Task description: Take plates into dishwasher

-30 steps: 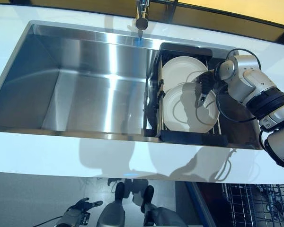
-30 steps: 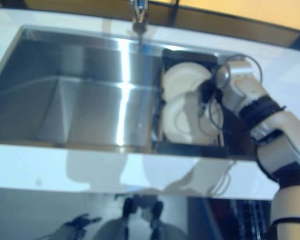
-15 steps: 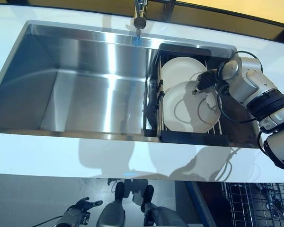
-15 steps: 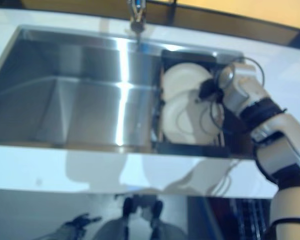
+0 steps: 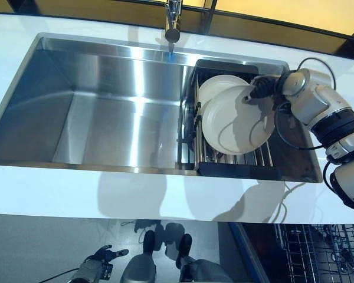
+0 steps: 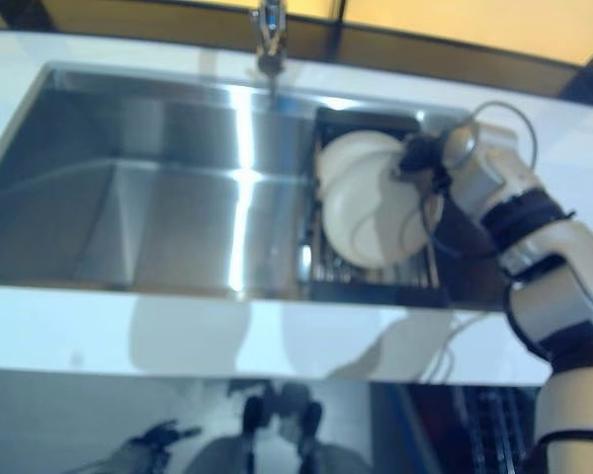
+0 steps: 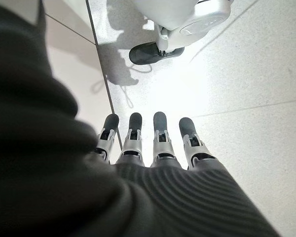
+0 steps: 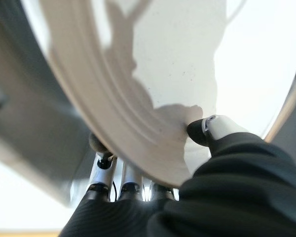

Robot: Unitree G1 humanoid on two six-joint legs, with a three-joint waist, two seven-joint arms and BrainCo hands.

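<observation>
One thumb and my right hand's [image 5: 261,89] fingers [image 8: 106,165] pinch the round white plate's [image 5: 233,121] rim; it could slip, striking the black rack [image 5: 239,170].

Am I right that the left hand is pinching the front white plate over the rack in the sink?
Not quite: it is the right hand pinching the front plate above the rack. The right wrist view shows thumb and fingers on opposite faces of its rim.

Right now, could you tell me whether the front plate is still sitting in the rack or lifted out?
Lifted. The right hand pinches the front plate's rim, thumb on its face, and bare rack bars show beneath its lower edge.
</observation>
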